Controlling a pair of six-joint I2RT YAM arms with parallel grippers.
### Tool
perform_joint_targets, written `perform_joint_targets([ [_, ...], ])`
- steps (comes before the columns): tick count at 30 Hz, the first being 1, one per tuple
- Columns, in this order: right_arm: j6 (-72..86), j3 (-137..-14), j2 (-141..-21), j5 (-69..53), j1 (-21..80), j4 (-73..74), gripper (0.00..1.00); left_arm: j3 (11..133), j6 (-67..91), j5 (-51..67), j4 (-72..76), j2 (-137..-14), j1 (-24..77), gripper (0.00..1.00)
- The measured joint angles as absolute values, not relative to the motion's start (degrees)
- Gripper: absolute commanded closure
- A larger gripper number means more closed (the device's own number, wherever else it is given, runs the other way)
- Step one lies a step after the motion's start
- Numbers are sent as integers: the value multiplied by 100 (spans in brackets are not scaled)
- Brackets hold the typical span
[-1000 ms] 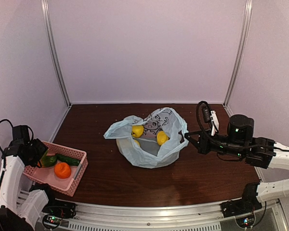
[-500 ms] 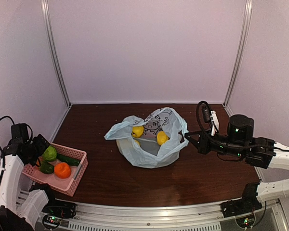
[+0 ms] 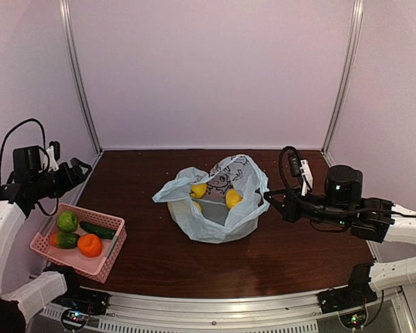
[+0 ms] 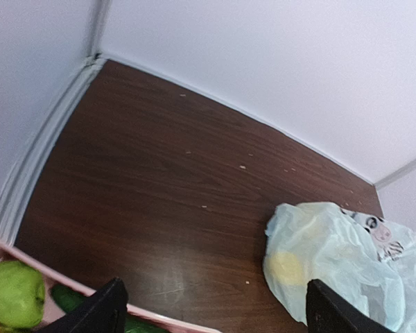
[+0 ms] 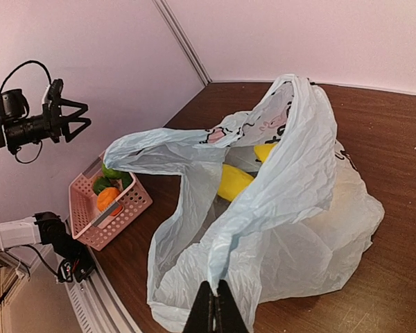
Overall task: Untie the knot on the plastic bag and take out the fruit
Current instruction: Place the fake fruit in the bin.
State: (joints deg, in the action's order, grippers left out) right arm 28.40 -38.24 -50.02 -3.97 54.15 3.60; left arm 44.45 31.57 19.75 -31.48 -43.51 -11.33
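The pale blue plastic bag (image 3: pixel 215 208) lies mid-table with its mouth open, and no knot shows. Three yellow fruit (image 3: pixel 198 189) (image 3: pixel 233 198) rest inside it. My right gripper (image 3: pixel 268 198) is shut on a twisted strip of the bag's rim at its right side; in the right wrist view that gripper (image 5: pixel 215 309) pinches the strip just above the bag (image 5: pixel 298 208). My left gripper (image 3: pixel 80 170) hangs open and empty above the table's far left, behind the basket. In the left wrist view the left gripper (image 4: pixel 211 312) frames bare table, with the bag (image 4: pixel 333 263) to its right.
A pink perforated basket (image 3: pixel 109 251) stands at the near left. It holds a green round fruit (image 3: pixel 67 220), a dark cucumber-like one (image 3: pixel 97 229), an orange one (image 3: pixel 89 245) and another green piece (image 3: pixel 64 240). Pale walls enclose the table on three sides.
My left gripper opened, left a green fruit in the basket, then rose up and back away from it. The right gripper and bag barely moved.
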Motion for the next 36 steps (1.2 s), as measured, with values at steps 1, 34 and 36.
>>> perform_joint_targets([
  [1,2838,-3824,-5024,-399,5415,351,100,4611,3074,2012,-3103,-4475,-781,10],
  [34,2873,-3857,-4713,58,5415,711,100,7758,2143,1712,-1153,-9758,5728,34],
  [36,2871,-3905,-4595,196,5415,803,100,7920,2163,1721,-1160,-9994,5708,35],
])
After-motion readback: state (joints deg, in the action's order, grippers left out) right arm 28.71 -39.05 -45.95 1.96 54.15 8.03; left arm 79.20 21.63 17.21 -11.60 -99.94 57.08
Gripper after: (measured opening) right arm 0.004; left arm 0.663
